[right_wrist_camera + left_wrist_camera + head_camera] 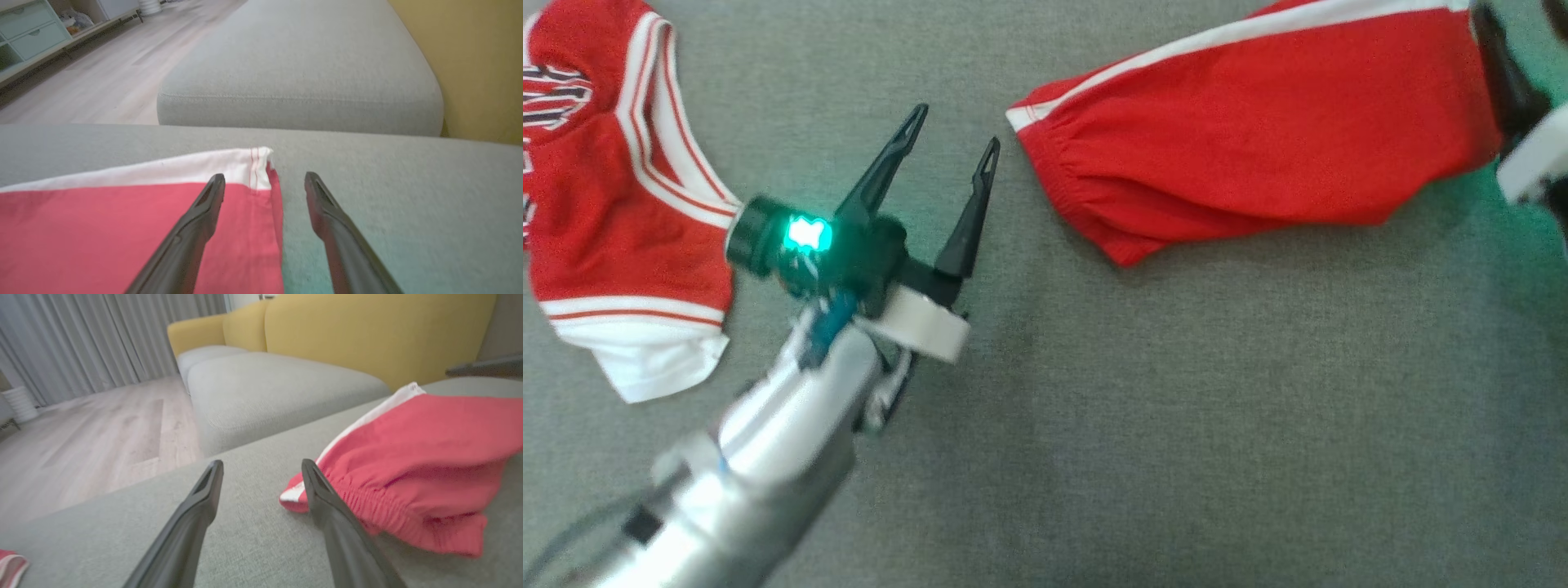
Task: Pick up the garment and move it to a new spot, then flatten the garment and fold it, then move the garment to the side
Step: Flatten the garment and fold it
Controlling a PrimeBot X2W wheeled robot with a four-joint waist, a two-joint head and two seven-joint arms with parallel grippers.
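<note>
The garment [1258,139] is red cloth with a white side stripe and a gathered elastic waistband, lying spread on the grey sofa cushion [1176,408] at the upper right. My left gripper [956,126] hovers open just left of the waistband end, holding nothing. In the left wrist view the left gripper [262,465] has its fingers wide apart, and the garment [408,457] lies beside the right-hand one. My right gripper [1517,20] is at the garment's far end. Seen from its own wrist, the right gripper [264,177] is open over the garment's white-banded hem corner [245,167], gripping nothing.
A second red-and-white jersey [621,204] lies crumpled at the left edge of the cushion. A yellow sofa back [367,339] and another grey seat cushion [302,69] lie beyond. Wooden floor [81,437] drops off past the cushion edge.
</note>
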